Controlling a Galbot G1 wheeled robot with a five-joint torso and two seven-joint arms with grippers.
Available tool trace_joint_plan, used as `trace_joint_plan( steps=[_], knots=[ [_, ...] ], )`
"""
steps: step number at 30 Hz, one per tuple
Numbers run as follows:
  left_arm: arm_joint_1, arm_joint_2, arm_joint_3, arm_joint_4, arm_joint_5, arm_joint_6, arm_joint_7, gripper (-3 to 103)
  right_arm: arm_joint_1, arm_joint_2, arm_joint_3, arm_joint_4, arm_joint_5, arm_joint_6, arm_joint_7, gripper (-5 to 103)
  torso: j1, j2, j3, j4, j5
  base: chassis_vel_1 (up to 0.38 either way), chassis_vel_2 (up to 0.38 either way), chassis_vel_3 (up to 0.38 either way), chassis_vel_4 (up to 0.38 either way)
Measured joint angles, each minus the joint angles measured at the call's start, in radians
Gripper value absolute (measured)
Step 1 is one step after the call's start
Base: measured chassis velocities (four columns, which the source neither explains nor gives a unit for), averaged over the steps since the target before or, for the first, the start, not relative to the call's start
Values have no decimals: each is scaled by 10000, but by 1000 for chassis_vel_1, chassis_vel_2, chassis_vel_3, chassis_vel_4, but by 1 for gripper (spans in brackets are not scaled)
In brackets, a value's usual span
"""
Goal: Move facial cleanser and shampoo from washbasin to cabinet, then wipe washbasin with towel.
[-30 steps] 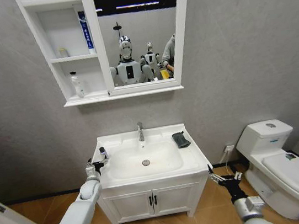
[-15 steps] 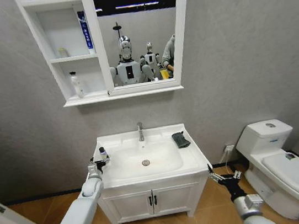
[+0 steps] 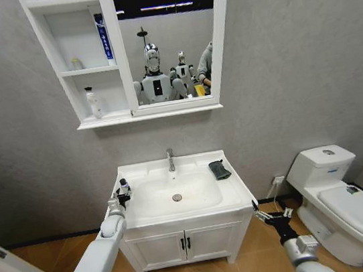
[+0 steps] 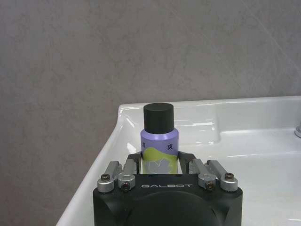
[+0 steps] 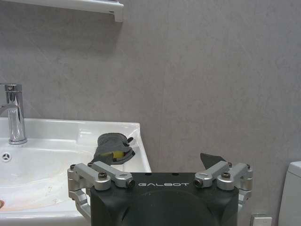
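Observation:
A small purple bottle (image 4: 159,136) with a black cap stands on the left rim of the washbasin (image 3: 234,197); I cannot tell whether it is the shampoo or the facial cleanser. My left gripper (image 3: 120,198) is level with it, its fingers pressed against both sides of the bottle's body. The dark grey towel (image 3: 219,169) lies crumpled on the basin's back right corner. Down beside the vanity's right front corner, my right gripper (image 3: 272,216) hangs open and holds nothing. The cabinet (image 3: 43,40) on the wall above holds a white bottle (image 3: 93,102) and a blue and white tube (image 3: 105,37).
A chrome tap (image 3: 170,159) stands behind the bowl. The low two-door vanity (image 3: 183,245) carries the basin. A white toilet (image 3: 354,210) stands to the right, close to my right arm. The mirror (image 3: 167,36) reflects robots and a person.
My left gripper has moved forward along the basin's left rim until its fingers are around the purple bottle. The right arm has stayed where it was.

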State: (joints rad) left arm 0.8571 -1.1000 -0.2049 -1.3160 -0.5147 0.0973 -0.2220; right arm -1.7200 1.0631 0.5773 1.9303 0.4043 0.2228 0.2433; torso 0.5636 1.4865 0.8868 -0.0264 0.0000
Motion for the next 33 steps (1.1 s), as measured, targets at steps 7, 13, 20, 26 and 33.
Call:
trace_joint_plan(
  steps=[7, 13, 20, 26, 33],
  knots=[
    [27, -15, 27, -47, 19, -65, 112, 42, 0, 0, -6, -27, -21, -5, 2, 100, 0, 0, 0, 1, -1, 0, 0, 0, 0],
    [105, 431, 57, -1020, 24, -7, 121, 42, 29, -55, -65, -56, -23, -38, 5, 100, 0, 0, 0, 0, -1, 0, 0, 0, 0],
    [-82, 2095, 62, -3295, -1560, 1154, -892, 42, 46, -174, -108, 28, 106, -118, 8, 100, -1, 0, 0, 1, 0, 0, 0, 0, 0],
    [-1244, 3736, 25, -5071, -3676, 2488, -1916, 42, 79, -134, -194, 149, 99, -167, 3, 100, -2, 0, 0, 1, 2, 0, 0, 0, 0],
    [-3565, 5041, 697, -5762, -6289, 3675, -2517, 42, 99, -56, -209, 292, 28, -211, 0, 100, -2, 0, 0, 0, -4, 0, 0, 0, 0]
  ],
)
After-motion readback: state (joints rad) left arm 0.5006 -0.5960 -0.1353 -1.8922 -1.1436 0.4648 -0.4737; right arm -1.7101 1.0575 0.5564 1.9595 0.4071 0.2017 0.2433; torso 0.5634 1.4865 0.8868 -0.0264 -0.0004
